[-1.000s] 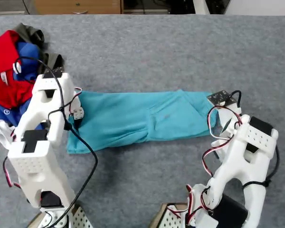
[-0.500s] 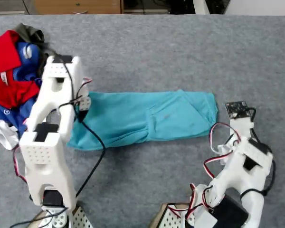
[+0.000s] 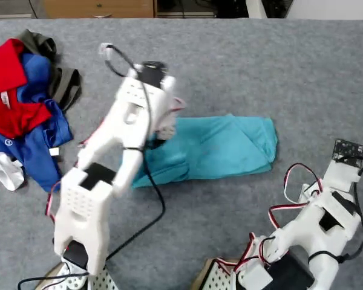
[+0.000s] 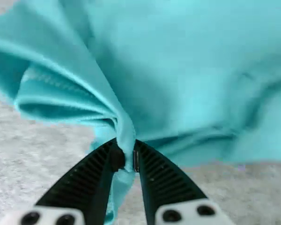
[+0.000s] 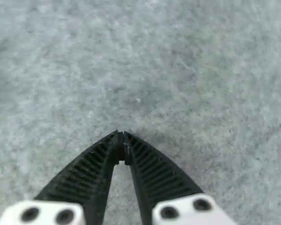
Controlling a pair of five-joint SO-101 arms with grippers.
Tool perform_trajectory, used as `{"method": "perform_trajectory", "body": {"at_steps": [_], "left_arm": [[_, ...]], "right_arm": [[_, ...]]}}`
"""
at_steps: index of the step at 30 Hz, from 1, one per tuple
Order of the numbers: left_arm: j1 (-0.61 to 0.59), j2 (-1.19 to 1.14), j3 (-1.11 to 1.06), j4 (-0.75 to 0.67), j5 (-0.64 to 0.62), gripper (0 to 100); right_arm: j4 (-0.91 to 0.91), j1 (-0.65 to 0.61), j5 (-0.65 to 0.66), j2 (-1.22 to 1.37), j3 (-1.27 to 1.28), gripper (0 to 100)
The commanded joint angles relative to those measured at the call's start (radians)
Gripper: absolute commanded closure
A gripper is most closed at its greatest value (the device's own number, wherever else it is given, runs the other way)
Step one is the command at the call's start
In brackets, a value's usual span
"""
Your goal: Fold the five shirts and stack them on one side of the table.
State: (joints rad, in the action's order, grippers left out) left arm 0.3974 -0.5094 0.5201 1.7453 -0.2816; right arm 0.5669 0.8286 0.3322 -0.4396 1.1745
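Left gripper (image 4: pixel 125 158) is clamped on a bunched edge of the teal shirt (image 4: pixel 187 65). Since the earlier frames, that left edge has been carried rightward over the shirt, which now lies shorter at the centre of the table (image 3: pixel 242 60), partly under the extended left arm. Right gripper (image 5: pixel 122 146), jaws together, has been withdrawn to the near right, apart from the shirt. Remaining shirts (image 3: pixel 18 103) are heaped at the far left.

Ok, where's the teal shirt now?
The teal shirt lies mid-table in the high view, right of the shirt pile, one end pinched by the left gripper.
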Motion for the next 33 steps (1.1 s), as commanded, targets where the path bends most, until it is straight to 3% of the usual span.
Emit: {"method": "perform_trajectory", "body": {"at_steps": [1, 9, 17, 33], "left_arm": [[0.106, 0.022, 0.140, 0.014, -0.046, 98], [0.249, 0.012, 0.448, -0.035, -0.081, 98], [0.324, -0.030, 0.459, -0.244, -0.083, 98], [0.417, -0.173, 0.468, -0.505, -0.153, 98]], "right_arm": [[-0.020, 0.028, -0.020, -0.036, -0.019, 99.4], [-0.020, 0.027, -0.020, -0.036, -0.016, 99.4], [-0.020, 0.010, -0.018, -0.036, -0.015, 99.4], [-0.020, -0.002, -0.018, -0.035, -0.015, 99.4]]}}
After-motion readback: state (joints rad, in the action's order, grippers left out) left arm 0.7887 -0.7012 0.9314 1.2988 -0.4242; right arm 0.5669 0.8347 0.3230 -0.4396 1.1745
